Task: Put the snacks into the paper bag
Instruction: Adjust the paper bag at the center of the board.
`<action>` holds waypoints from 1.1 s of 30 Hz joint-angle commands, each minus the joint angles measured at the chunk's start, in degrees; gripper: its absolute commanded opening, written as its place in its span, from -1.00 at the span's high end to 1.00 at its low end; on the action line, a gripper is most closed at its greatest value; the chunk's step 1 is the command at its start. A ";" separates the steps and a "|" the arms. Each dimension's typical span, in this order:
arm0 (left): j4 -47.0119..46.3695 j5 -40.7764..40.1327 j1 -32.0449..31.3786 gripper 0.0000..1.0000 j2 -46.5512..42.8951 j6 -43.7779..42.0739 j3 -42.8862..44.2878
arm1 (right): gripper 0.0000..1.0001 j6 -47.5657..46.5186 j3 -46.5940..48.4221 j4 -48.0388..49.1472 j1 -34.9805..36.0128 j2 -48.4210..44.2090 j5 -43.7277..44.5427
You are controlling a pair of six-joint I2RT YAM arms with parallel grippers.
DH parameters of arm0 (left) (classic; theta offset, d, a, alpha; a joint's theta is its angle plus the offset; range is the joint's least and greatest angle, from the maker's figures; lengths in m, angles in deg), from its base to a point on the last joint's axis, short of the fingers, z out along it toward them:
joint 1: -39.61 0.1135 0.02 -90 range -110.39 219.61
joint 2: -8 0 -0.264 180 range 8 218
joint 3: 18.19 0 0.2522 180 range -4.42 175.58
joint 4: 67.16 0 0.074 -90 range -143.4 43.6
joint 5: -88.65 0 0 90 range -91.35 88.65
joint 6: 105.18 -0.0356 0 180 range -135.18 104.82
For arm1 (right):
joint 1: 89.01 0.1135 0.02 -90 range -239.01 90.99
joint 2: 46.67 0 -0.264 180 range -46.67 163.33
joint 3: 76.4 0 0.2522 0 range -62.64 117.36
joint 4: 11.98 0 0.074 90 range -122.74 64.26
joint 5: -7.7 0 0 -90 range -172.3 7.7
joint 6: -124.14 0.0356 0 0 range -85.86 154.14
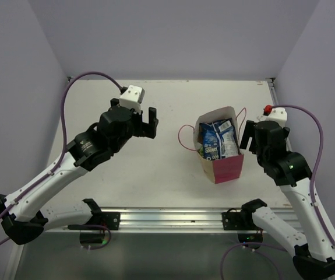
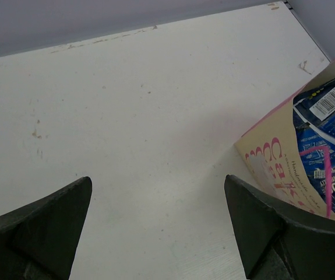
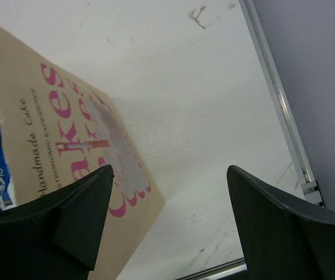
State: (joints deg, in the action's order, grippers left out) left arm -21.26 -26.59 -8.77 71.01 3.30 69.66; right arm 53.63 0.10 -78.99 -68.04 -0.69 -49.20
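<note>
The paper bag (image 1: 224, 167), cream with magenta side panels and pink cord handles, stands upright right of the table's middle. Dark blue snack packets (image 1: 218, 140) show in its open top, with a bit of green at the left; the other snacks are hidden. The bag shows in the left wrist view (image 2: 275, 160) with blue packets (image 2: 330, 146) inside, and in the right wrist view (image 3: 56, 134). My left gripper (image 1: 144, 123) is open and empty, left of the bag (image 2: 158, 221). My right gripper (image 1: 247, 137) is open and empty, just right of the bag (image 3: 170, 216).
The white table's (image 1: 167, 175) metal rail runs along the right edge (image 3: 278, 99). A grey wall stands behind and at both sides. A red cable plug sits on the right wrist.
</note>
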 commanded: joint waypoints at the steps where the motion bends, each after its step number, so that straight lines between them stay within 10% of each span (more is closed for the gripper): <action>1: -3.13 1.85 0.31 -1.00 -0.07 1.56 -0.69 | -0.65 1.52 -0.07 -0.01 -0.23 0.95 3.19; 20: -27.91 26.36 0.30 -0.84 20.04 21.41 -17.30 | -0.66 -0.24 0.81 1.92 -0.76 -2.73 -2.77; 33: -38.55 32.44 -2.59 -0.83 29.89 28.01 -11.77 | -0.66 0.82 -4.56 4.91 -0.84 -1.42 -9.37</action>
State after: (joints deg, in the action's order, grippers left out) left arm -52.73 4.01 -10.69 100.01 28.61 54.01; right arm 54.09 -4.43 -76.70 -68.56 -1.76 -57.02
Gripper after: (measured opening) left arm 0.917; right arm 0.826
